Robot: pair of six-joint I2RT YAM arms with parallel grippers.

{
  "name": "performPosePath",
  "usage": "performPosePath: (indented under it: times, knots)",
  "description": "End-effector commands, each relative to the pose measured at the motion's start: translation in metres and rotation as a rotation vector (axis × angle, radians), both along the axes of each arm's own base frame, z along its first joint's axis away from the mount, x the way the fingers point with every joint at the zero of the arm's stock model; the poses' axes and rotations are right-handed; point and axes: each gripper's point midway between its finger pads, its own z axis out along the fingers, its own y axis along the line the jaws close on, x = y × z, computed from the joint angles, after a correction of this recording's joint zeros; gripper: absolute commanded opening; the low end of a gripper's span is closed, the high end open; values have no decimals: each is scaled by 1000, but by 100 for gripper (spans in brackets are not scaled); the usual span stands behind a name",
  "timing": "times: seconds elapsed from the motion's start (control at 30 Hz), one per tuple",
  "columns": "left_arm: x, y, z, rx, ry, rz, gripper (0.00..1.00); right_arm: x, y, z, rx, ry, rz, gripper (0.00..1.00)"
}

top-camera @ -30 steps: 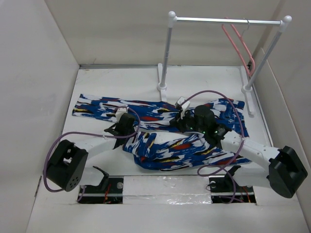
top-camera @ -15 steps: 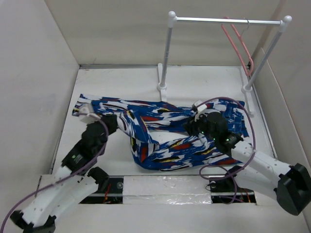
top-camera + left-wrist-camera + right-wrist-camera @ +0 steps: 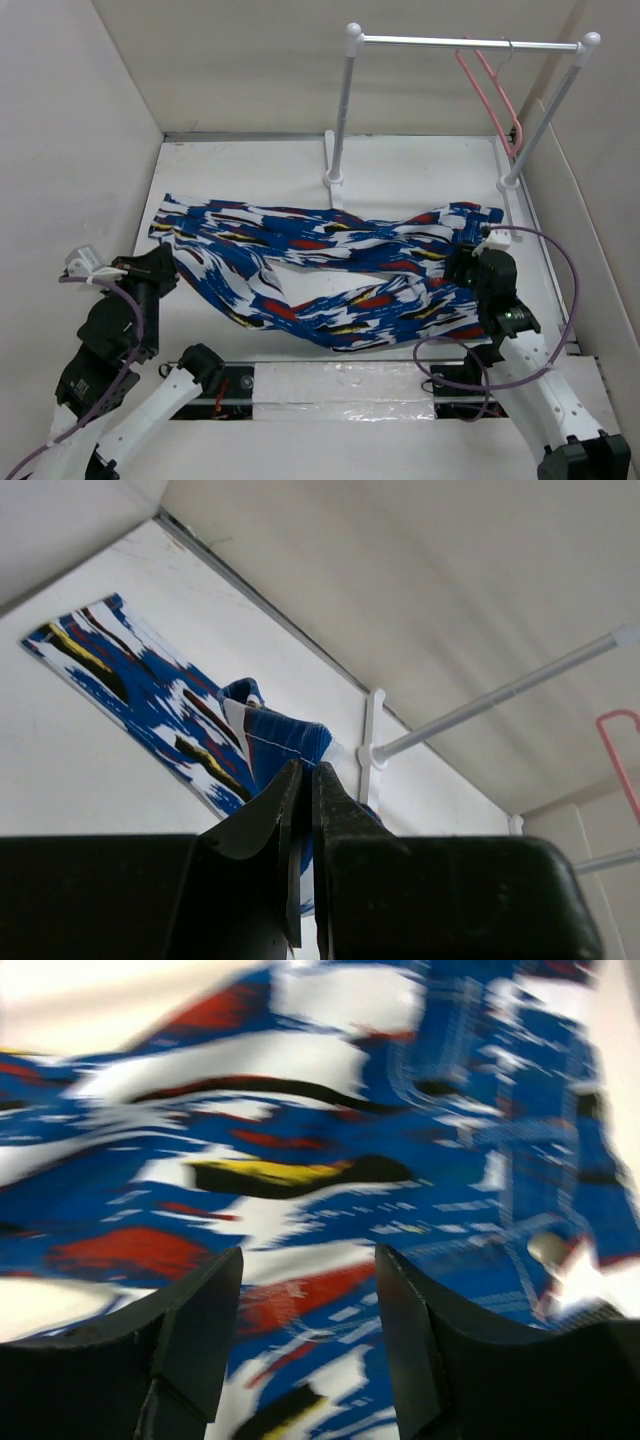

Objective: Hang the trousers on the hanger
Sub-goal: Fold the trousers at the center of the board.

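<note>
Left arm (image 3: 110, 340): folded back at 8 o'clock, wrist raised. Your left gripper (image 3: 163, 270) aims toward 2 o'clock, jaws pinched tight on a fold of the trousers (image 3: 330, 270). Right arm (image 3: 530, 370): stretched from 5 o'clock toward 11. Your right gripper (image 3: 466, 264) is tipped downward, jaws spread apart.

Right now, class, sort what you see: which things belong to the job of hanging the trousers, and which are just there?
For the job:
trousers
hanger
left claw, shut on the trousers
right claw, open over them

Just there:
rack, with the hanger on its rail
table
</note>
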Motion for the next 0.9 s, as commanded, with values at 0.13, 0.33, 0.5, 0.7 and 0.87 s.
performPosePath:
  times: [0.13, 0.33, 0.5, 0.7, 0.87]
  knots:
    - [-51, 73, 47, -1, -127, 206, 0, -2, -49, -23, 12, 109, -183, 58]
    - [-53, 72, 54, 37, -139, 179, 0, -2, -84, -27, -23, 135, -338, 81]
    - [-51, 72, 46, 72, -136, 186, 0, 13, -96, -38, 26, 191, -352, 82]
    - [-50, 76, 39, 115, -115, 214, 0, 42, -83, -62, 180, 185, -236, 72]
    - [-42, 70, 32, 123, -102, 210, 0, 83, -78, -63, 249, 161, -132, 6]
